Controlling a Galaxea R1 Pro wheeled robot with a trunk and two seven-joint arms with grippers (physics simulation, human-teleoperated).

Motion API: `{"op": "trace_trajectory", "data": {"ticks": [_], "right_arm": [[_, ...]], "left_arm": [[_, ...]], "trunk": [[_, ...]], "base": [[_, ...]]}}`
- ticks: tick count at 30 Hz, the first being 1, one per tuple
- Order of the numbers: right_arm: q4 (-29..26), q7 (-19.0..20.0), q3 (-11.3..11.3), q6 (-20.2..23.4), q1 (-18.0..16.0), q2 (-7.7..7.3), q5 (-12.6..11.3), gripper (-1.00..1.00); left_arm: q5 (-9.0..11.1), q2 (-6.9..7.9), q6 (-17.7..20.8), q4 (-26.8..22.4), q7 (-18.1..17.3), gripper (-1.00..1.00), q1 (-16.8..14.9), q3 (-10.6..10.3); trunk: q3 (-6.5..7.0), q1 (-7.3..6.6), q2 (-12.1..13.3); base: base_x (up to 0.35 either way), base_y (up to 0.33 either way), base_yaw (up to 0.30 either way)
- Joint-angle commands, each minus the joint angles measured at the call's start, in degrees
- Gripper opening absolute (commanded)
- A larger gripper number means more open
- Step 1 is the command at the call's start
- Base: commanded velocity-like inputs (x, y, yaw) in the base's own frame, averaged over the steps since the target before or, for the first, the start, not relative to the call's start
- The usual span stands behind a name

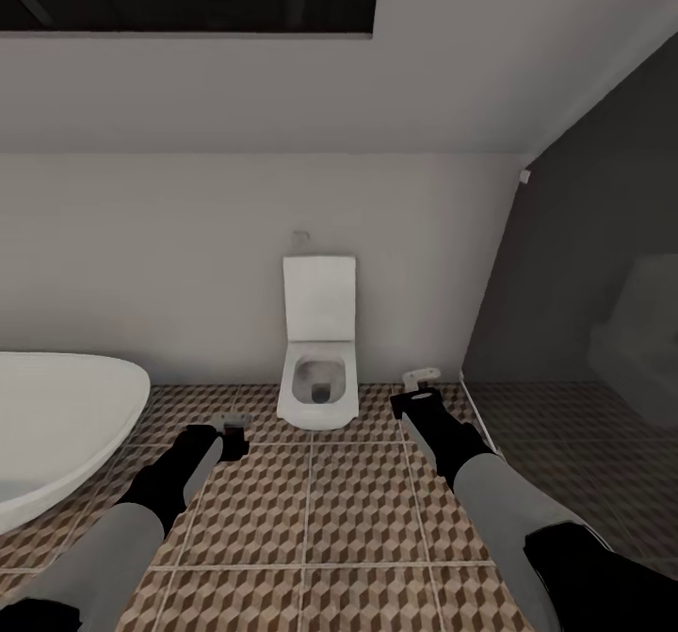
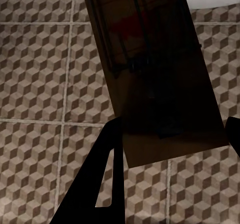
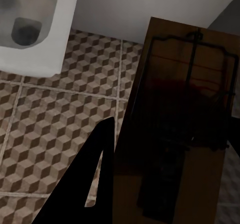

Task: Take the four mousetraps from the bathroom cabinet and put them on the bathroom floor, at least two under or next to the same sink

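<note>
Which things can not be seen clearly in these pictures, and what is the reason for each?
- Left mousetrap: left wrist view, its far end is cut by the picture edge.
- Right mousetrap: right wrist view, its near half is in dark shadow.
- Both traps look too small in the head view, at the left gripper and right gripper.
- Bathtub: cut by the head view's edge.

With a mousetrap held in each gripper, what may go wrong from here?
1. No sink shows here, just the white toilet and white oval bathtub; traps set down here may miss the sink rule.
2. The left gripper and right gripper each hold a brown wooden mousetrap above the cube-patterned tile floor; one might slip.
</note>
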Motion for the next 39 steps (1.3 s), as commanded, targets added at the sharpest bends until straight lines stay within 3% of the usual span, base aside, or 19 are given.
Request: {"op": "trace_trajectory", "data": {"ticks": [1,39], "right_arm": [[-0.1,-0.2,0.3,0.4,0.0,-0.03,-0.1,-1.0],[0.0,-0.2,0.3,0.4,0.0,0.16,-0.1,-1.0]], "left_arm": [[0.5,0.07,0.2,-0.1,0.5,-1.0,0.0,-0.4],[0.5,-0.58,0.2,-0.1,0.5,-1.0,0.0,-0.4]], "trunk": [[-0.27,0.24,-0.5],[-7.09,8.58,-15.7]], "base": [[0.0,0.0,0.0],[0.0,0.0,0.0]]}}
